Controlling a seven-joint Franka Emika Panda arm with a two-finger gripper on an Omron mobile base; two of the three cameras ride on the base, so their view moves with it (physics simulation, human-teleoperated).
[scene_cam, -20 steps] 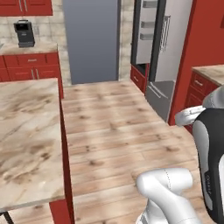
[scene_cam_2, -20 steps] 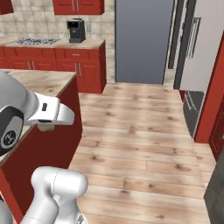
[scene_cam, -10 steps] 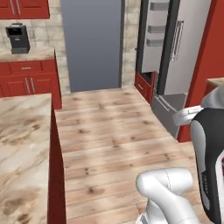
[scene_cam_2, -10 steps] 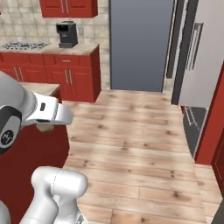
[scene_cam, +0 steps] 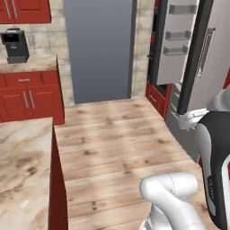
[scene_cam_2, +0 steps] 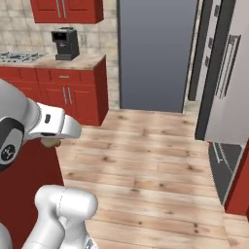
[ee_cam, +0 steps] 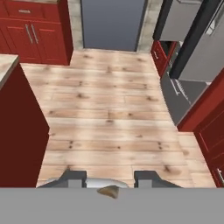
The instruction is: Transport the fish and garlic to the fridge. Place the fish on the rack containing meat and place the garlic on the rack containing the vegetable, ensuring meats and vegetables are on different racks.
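Note:
A small beige-brown garlic (ee_cam: pixel 109 191) shows its pointed top between my gripper's (ee_cam: pixel 109 180) two dark fingertips (ee_cam: pixel 74 177), and the jaws are shut on it. In the right base view the garlic (scene_cam_2: pixel 50 142) hangs as a beige lump under my hand, beside the red island. The fridge (scene_cam: pixel 194 67) stands ahead on the right with its dark grey door swung open, showing door shelves (scene_cam: pixel 179 36). It also appears as the fridge (scene_cam_2: pixel 228 82) at the right edge and the fridge (ee_cam: pixel 192 43) at the upper right. The fish is out of view.
A marble-topped island (scene_cam: pixel 22 166) with red sides (ee_cam: pixel 17 131) lies close on my left. Red cabinets with a coffee machine (scene_cam: pixel 15 45) and a stove (scene_cam_2: pixel 19 57) line the back wall. A tall grey panel (scene_cam: pixel 99 49) stands straight ahead. Wooden floor (ee_cam: pixel 109 109) stretches to the fridge.
The whole picture has shifted: the base has driven on, so the fridge and grey panel look larger and the island has slid left. My gripper keeps the garlic.

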